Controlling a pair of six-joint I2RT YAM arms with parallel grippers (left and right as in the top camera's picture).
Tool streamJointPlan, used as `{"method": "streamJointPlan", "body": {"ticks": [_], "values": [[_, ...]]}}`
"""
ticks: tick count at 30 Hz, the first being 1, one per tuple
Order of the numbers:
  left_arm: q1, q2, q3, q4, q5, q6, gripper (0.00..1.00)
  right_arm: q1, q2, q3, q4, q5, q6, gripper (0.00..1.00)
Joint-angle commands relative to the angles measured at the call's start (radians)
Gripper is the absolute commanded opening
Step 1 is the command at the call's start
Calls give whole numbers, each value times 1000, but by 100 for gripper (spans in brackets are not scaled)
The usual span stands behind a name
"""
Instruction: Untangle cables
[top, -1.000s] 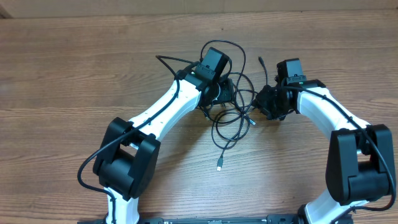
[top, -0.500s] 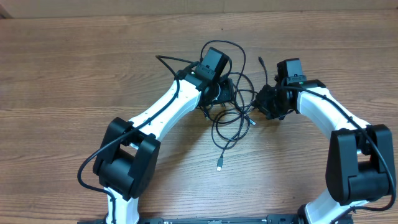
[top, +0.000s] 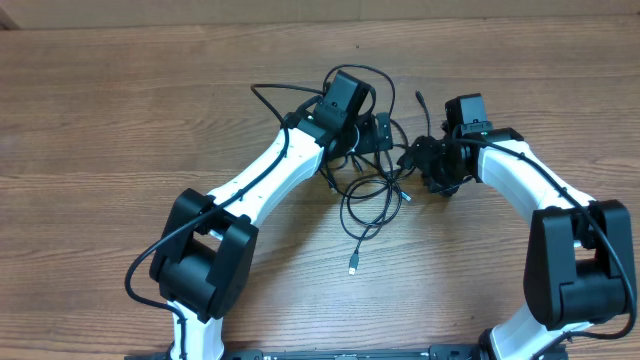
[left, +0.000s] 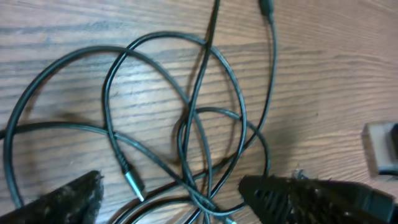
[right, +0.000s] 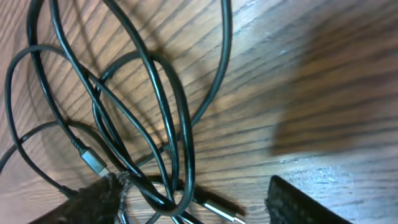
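Note:
The cables (top: 375, 180) are thin black cords tangled in overlapping loops on the wooden table between the two arms. My left gripper (top: 368, 140) hovers over the upper part of the knot, and in its wrist view the jaws stand open, with crossing cables (left: 199, 124) and a small plug (left: 132, 182) lying between the fingers (left: 298, 196). My right gripper (top: 418, 165) is at the right side of the tangle, also open. A cable loop (right: 168, 124) and a metal-tipped plug (right: 224, 208) lie between its fingers (right: 93, 202). Neither gripper clamps a cable.
One loose cable end with a plug (top: 353, 268) trails toward the table's front. Another plug end (top: 420, 97) points to the far side, just left of the right arm's wrist. A cable loop (top: 262, 93) reaches out to the left behind the left arm.
Both grippers have opened over the last half second. The left gripper's fingers have spread wide over the knot, and the right gripper's fingers have parted beside it. The cables barely shifted.

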Motion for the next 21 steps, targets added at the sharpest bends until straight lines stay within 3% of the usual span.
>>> {"method": "streamJointPlan", "body": {"ticks": [1, 4, 5, 7, 15, 21], "values": [[-9, -30, 2, 21, -13, -100, 80, -2, -2, 0, 3, 31, -2, 75], [-9, -30, 2, 39, -18, -184, 70, -2, -2, 0, 3, 34, -2, 77], [-9, -30, 2, 40, -28, -208, 64, -2, -2, 0, 3, 34, -2, 84], [-9, -30, 0, 39, -48, -280, 59, -2, -2, 0, 0, 34, -2, 85], [-9, -21, 0, 51, -58, -452, 64, -2, -2, 0, 1, 34, 2, 90], [-13, 42, 0, 66, -24, -608, 56, -2, -2, 0, 0, 34, 2, 90]]}}
